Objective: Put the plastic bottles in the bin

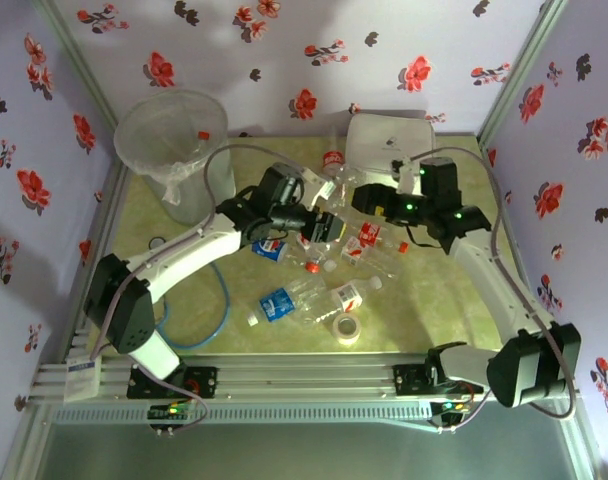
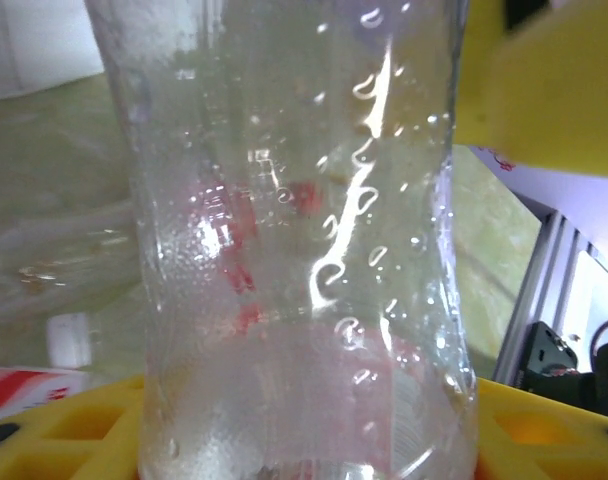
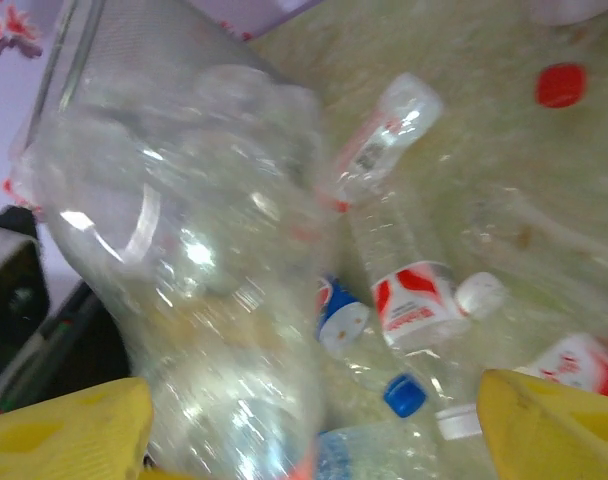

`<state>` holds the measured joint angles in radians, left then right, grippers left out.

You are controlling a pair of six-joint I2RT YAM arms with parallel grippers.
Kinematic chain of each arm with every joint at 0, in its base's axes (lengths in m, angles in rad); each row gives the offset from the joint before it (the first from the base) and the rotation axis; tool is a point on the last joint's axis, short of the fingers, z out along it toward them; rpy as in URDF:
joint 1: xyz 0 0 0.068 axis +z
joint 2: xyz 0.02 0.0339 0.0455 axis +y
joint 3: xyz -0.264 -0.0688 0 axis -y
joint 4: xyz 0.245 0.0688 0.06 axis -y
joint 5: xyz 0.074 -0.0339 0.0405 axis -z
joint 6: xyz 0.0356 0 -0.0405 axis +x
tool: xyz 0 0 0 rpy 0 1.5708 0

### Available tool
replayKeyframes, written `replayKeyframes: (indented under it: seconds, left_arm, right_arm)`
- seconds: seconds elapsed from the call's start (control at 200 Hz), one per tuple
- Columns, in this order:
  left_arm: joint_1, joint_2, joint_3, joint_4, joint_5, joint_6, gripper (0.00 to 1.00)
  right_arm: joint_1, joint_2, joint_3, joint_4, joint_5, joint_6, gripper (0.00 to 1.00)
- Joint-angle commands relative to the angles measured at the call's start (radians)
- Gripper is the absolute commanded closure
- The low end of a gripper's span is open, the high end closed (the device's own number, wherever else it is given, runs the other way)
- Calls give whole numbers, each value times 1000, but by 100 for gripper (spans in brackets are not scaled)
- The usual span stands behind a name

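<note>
A clear plastic bottle [image 2: 294,250] stands between the yellow fingers [image 2: 64,435] of my left gripper [image 2: 320,380], which is shut on it. From above, that gripper [image 1: 329,225] is over the middle of the table, facing my right gripper [image 1: 364,200]. My right gripper [image 3: 314,420] is open, its yellow fingers [image 3: 554,420] wide apart. The same clear bottle [image 3: 194,270] is blurred beside its left finger. Several more bottles lie below, one with a red label [image 3: 409,290] and one with a blue label [image 1: 282,300]. The clear bin [image 1: 171,140] stands at the far left.
A white lidded box [image 1: 389,140] sits at the back, right of an upright bottle [image 1: 332,158]. A roll of tape [image 1: 348,330] lies near the front edge. A blue cable [image 1: 219,310] loops by the left arm. A loose red cap [image 3: 561,84] rests on the mat.
</note>
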<state>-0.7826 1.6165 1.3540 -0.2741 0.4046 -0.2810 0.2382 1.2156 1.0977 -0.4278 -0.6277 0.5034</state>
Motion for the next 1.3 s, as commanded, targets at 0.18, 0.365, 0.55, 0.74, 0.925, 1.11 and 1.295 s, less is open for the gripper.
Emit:
replayKeyframes:
  seconds: [0.18, 0.365, 0.55, 0.74, 0.925, 1.11, 1.295]
  left_arm:
    - [130, -63, 314, -274, -123, 159, 59]
    - [318, -84, 472, -352, -219, 160, 82]
    - [508, -50, 622, -415, -254, 190, 100]
    - [693, 81, 771, -507, -254, 135, 100]
    - [747, 232, 865, -568, -294, 130, 100]
    - [753, 327, 865, -557, -314, 147, 100]
    - [752, 348, 732, -519, -298, 169, 100]
  right_arm:
    - [-91, -132, -48, -102, 153, -40, 8]
    - [-89, -132, -82, -110, 193, -40, 9]
    - [-89, -135, -105, -129, 218, -52, 9]
    - [-89, -135, -122, -141, 241, -58, 9]
    - [-88, -134, -130, -150, 259, -63, 9]
    - [-88, -139, -136, -182, 280, -84, 9]
    - [-88, -138, -145, -203, 302, -95, 9]
